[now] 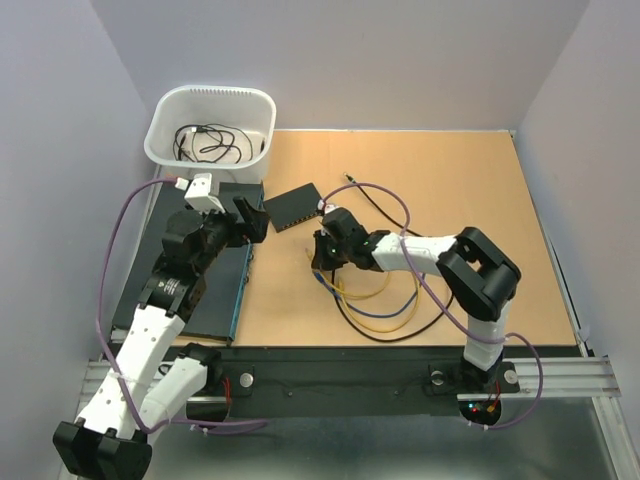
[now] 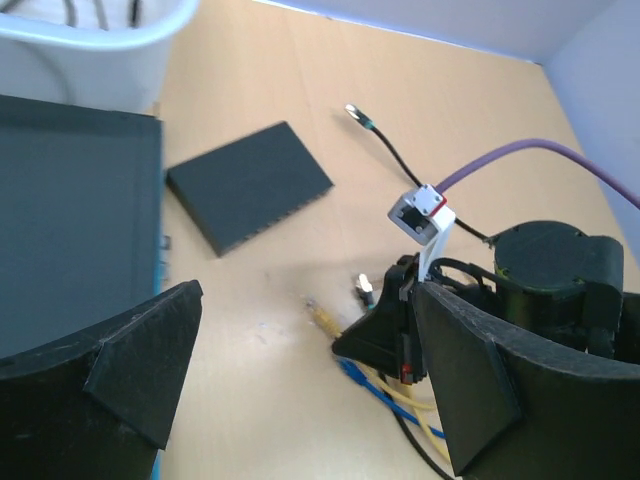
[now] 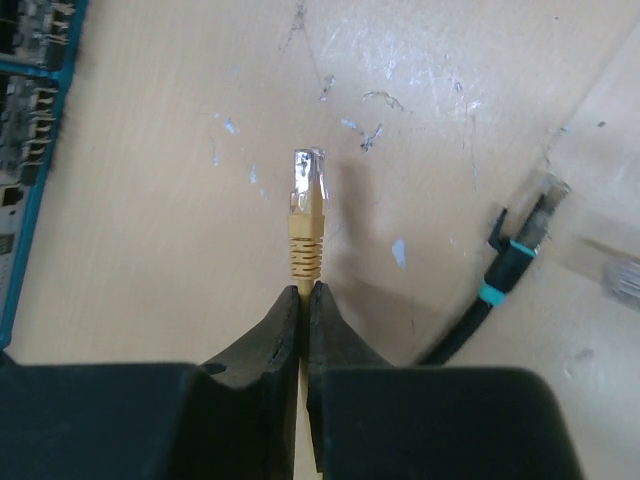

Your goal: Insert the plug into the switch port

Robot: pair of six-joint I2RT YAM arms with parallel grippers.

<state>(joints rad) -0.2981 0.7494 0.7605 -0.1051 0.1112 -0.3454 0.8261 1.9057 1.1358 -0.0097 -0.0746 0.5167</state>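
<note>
The small flat black switch box (image 1: pixel 294 206) lies on the tan board near the back; it also shows in the left wrist view (image 2: pixel 248 185). Its row of ports shows along one edge. My right gripper (image 1: pixel 322 254) is shut on a yellow cable just behind its clear plug (image 3: pixel 307 180), which points forward above the board. In the left wrist view the yellow plug (image 2: pixel 322 316) sticks out left of the right gripper (image 2: pixel 345 345). My left gripper (image 1: pixel 250 218) is open and empty, left of the switch box.
A white tub (image 1: pixel 211 125) of black cables stands at the back left. A large dark device (image 1: pixel 205 275) lies under the left arm. Yellow, blue and black cables (image 1: pixel 375 300) loop on the board. A black cable with a teal ring (image 3: pixel 505 275) lies right of the plug.
</note>
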